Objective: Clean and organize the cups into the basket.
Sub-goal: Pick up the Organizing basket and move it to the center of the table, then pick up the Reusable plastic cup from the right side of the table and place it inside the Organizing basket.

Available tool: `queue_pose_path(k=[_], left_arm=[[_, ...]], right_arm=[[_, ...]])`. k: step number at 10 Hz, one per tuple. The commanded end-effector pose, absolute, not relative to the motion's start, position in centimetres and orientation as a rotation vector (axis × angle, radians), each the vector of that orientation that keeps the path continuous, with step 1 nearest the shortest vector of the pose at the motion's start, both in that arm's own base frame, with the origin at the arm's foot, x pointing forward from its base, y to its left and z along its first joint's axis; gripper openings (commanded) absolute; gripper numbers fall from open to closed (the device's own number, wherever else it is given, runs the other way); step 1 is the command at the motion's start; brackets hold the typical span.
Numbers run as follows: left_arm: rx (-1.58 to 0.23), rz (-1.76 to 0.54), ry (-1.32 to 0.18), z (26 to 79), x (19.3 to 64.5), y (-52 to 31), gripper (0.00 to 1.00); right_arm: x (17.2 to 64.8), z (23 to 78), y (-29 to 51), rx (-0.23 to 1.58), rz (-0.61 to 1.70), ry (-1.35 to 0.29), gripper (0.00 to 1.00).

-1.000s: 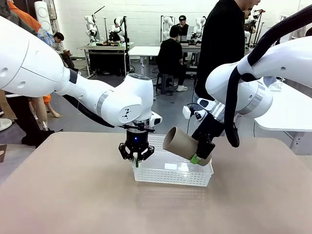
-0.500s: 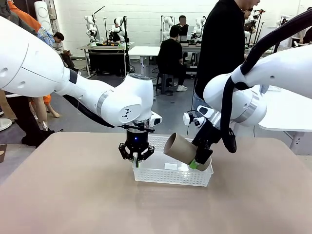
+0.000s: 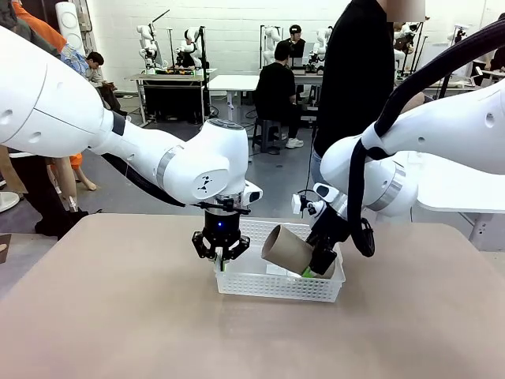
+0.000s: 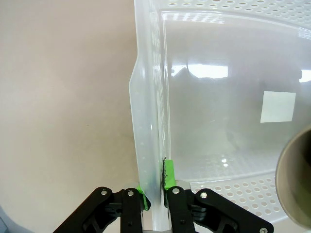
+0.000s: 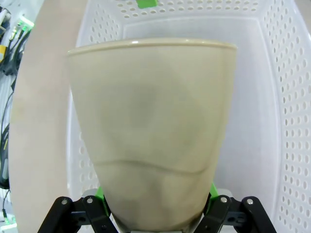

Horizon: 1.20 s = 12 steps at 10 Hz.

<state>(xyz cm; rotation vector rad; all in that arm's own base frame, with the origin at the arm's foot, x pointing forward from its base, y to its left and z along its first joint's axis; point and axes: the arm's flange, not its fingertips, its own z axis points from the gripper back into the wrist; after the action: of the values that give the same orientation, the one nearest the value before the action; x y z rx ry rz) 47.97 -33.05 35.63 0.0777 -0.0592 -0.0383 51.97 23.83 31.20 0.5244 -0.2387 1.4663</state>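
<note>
So my left gripper is pinched shut on the left end wall of the basket, one finger either side of the rim, bracing it in the middle of the frame. My right gripper is clamped around the base of a tan cup. The cup is tipped on its side with the mouth facing picture left, hanging over the right half of the basket (low, but whether it touches the floor I can't tell).

Progress-wise I'd say we're near the end. The basket floor looks bare in the left wrist view, so I reckon this is the first cup going in, and it isn't set down yet. No more are waiting on the table that I can see.

Writing: there's a white square sticker on the basket floor, blank as far as I can read, and nothing legible on the cup.
</note>
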Motion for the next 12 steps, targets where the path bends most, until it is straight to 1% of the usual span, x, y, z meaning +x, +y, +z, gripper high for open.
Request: queue_pose_path(k=[1, 2, 3, 4, 5, 12], left_arm=[[0.079, -0.039, -0.058, 35.5, 48.0, -33.1, 0.0], [0.079, -0.039, -0.058, 35.5, 48.0, -33.1, 0.0], [0.079, -0.039, -0.058, 35.5, 48.0, -33.1, 0.0], [0.079, -0.039, -0.058, 35.5, 48.0, -33.1, 0.0], [0.079, -0.039, -0.058, 35.5, 48.0, -33.1, 0.0], [0.079, -0.039, -0.058, 35.5, 48.0, -33.1, 0.0]], right_arm=[[53.1, 30.4, 24.7, 0.499, 1.449, -0.197, 0.79], [53.2, 30.2, 24.9, 0.49, 1.45, -0.166, 0.79], [53.3, 30.2, 24.9, 0.489, 1.46, -0.17, 0.79], [53.3, 30.2, 25.0, 0.496, 1.468, -0.173, 0.88], [53.1, 30.4, 25.0, 0.498, 1.477, -0.178, 0.99], [52.6, 31.7, 25.0, 0.495, 1.496, -0.187, 1.0]])
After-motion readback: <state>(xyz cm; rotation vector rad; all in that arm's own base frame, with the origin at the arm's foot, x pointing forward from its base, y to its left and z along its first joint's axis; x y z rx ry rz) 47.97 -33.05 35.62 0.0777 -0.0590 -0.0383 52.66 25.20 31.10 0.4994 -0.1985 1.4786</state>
